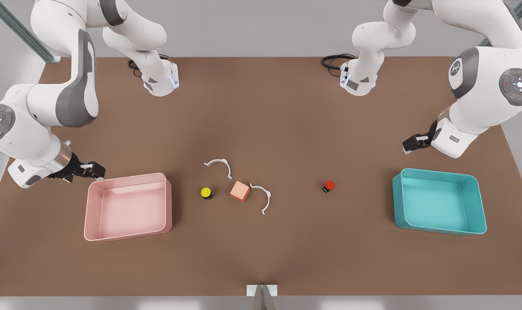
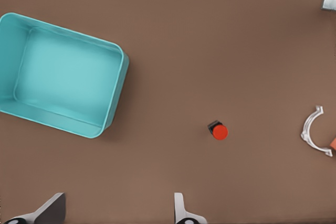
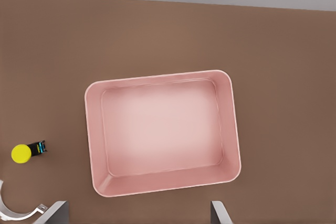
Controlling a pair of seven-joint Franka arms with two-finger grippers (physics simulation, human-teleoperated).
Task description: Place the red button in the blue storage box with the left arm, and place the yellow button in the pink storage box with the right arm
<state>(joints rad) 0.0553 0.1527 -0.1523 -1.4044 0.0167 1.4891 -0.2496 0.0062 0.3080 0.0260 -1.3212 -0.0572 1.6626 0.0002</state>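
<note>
Fingertips of left gripper [image 2: 118,211] spread wide, empty; tiny red-capped button on black base [image 2: 217,130] ahead and off to one side, teal-blue low-walled plastic tub [image 2: 113,95] ahead on the other side. Right gripper [image 3: 139,212] likewise wide open, empty, just behind pale pink plastic tub [image 3: 94,145]; yellow-capped button [image 3: 22,153] off beyond tub's short wall.

Risks: small caps slipping from pads; salmon-orange cube [image 1: 239,191] and white curved clips [image 1: 220,165] crowding yellow button, liable to be nudged.
</note>
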